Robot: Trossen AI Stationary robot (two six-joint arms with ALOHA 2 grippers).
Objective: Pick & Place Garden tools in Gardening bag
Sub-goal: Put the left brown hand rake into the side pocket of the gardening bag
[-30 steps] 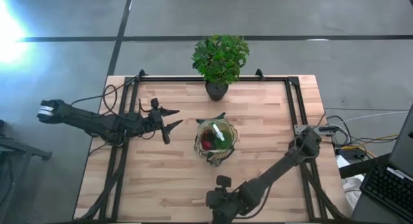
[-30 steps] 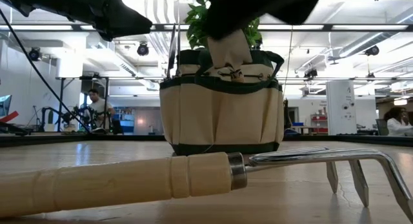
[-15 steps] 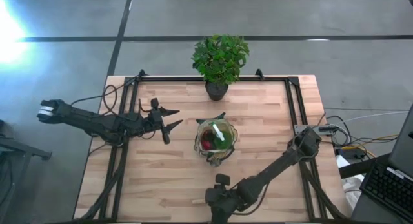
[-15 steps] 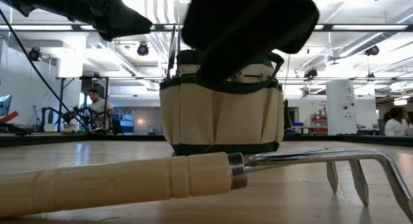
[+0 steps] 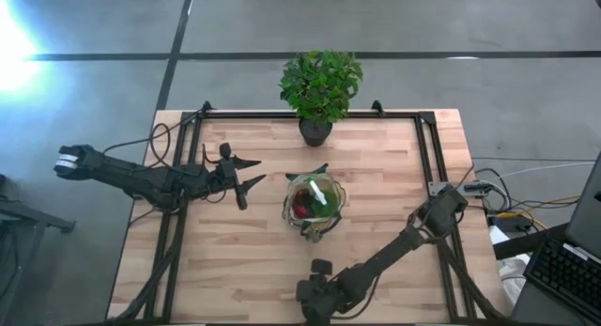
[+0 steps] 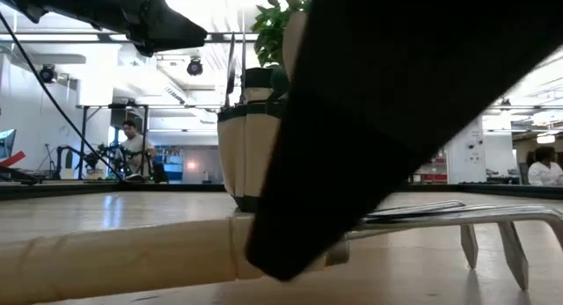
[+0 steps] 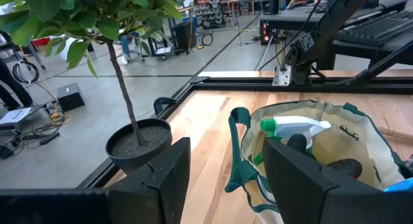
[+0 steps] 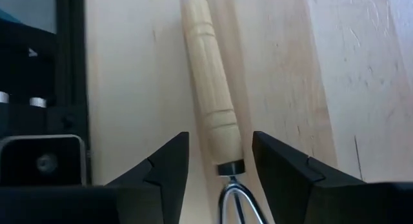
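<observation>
The gardening bag [image 5: 315,204] stands at mid-table on its base, with a green spray bottle [image 7: 293,125] and a red item [image 5: 300,209] inside. A wooden-handled rake [image 6: 114,257] lies flat near the table's near edge, its tines [image 6: 510,248] pointing down. My right gripper [image 8: 219,153] is open and slants down over it, one finger on each side of the handle [image 8: 210,88] just behind the metal collar. In the high view the right arm [image 5: 315,298] hides the rake. My left gripper [image 5: 254,173] hangs open and level, left of the bag. My right gripper straddles the rake's handle at its collar end [image 8: 226,146], slanting down from above, the fingers lying across the handle. The wrist view shows a gap on both sides. I cannot tell whether a fingertip touches the wood. The rake lies flat on the table.
A leafy potted plant [image 5: 319,86] stands at the table's far edge, behind the bag. A black metal frame [image 5: 427,147] runs along the table's sides. Bare wood lies to the left and right of the bag. People show in the room beyond the table.
My right gripper has come down toward the rake's handle at the near edge and now covers most of the bag in the low view. The rake's head has shifted a little in that view.
</observation>
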